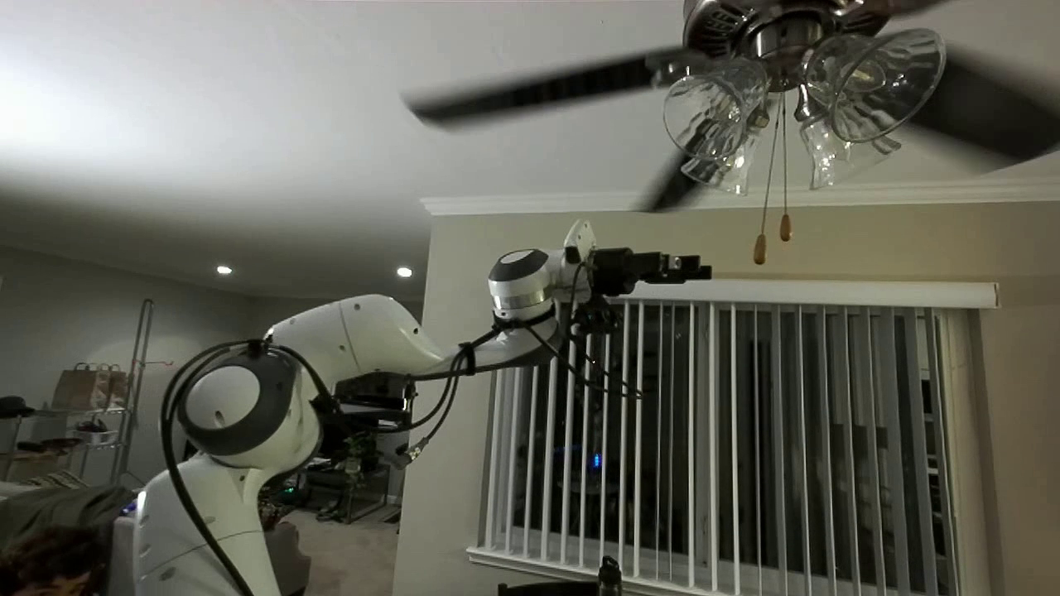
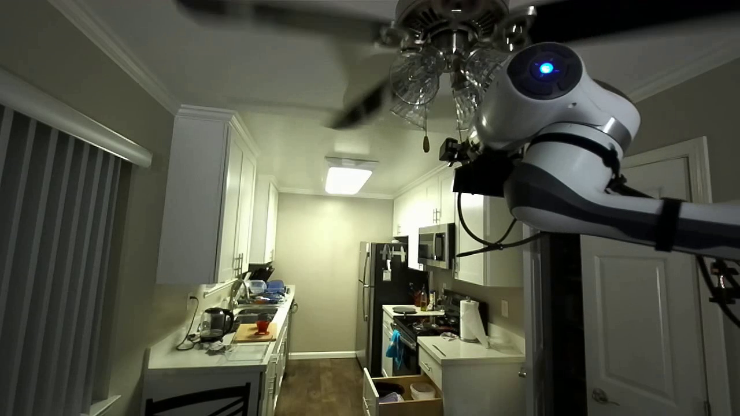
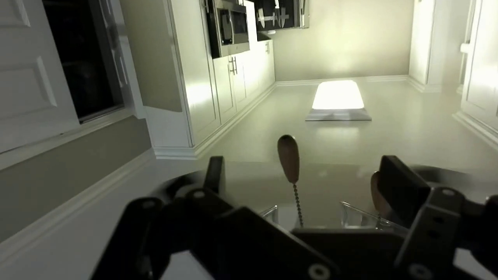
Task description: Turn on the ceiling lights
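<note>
In an exterior view, white vertical-slat window blinds [image 1: 714,439] show below the black two-fingered gripper [image 3: 305,169]. Above and ahead of the gripper hangs a silvery metal ceiling fan [image 1: 778,37] with dark, blurred blades [image 1: 538,89]. The ceiling lights [image 1: 716,116], a cluster of clear, bell-shaped glass shades under the fan, also sit above and ahead. The gripper's fingers [image 3: 214,175] stand wide apart. Ahead of their tips, and apart from them, two brown, teardrop-shaped pulls [image 1: 759,249] hang on thin beaded chains [image 3: 297,202].
</note>
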Robot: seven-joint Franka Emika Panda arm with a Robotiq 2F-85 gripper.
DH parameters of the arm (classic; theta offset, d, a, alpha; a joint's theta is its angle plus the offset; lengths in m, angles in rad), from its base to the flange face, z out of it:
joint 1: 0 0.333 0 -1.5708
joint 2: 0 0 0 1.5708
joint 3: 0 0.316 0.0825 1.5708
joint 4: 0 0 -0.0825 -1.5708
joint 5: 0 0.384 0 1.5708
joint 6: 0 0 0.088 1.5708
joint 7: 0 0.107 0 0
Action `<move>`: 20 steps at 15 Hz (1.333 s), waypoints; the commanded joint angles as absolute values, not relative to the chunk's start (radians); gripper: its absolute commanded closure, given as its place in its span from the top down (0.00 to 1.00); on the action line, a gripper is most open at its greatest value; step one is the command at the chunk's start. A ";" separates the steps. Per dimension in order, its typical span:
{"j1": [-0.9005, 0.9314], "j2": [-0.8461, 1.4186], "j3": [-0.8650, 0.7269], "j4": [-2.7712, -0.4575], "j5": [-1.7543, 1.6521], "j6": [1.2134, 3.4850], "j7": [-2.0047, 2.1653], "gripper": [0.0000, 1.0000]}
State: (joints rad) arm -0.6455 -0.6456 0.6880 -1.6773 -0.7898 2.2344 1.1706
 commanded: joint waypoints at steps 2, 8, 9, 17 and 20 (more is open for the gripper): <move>-0.641 -0.457 0.733 -1.517 -0.906 2.148 1.199 1.00; -0.459 -0.353 0.675 -1.490 -1.003 2.049 1.209 1.00; -0.449 -0.342 0.674 -1.483 -1.005 2.045 1.208 1.00; -0.392 -0.299 0.669 -1.454 -1.081 2.016 1.201 1.00; -0.274 -0.237 0.613 -1.428 -1.155 1.959 1.198 1.00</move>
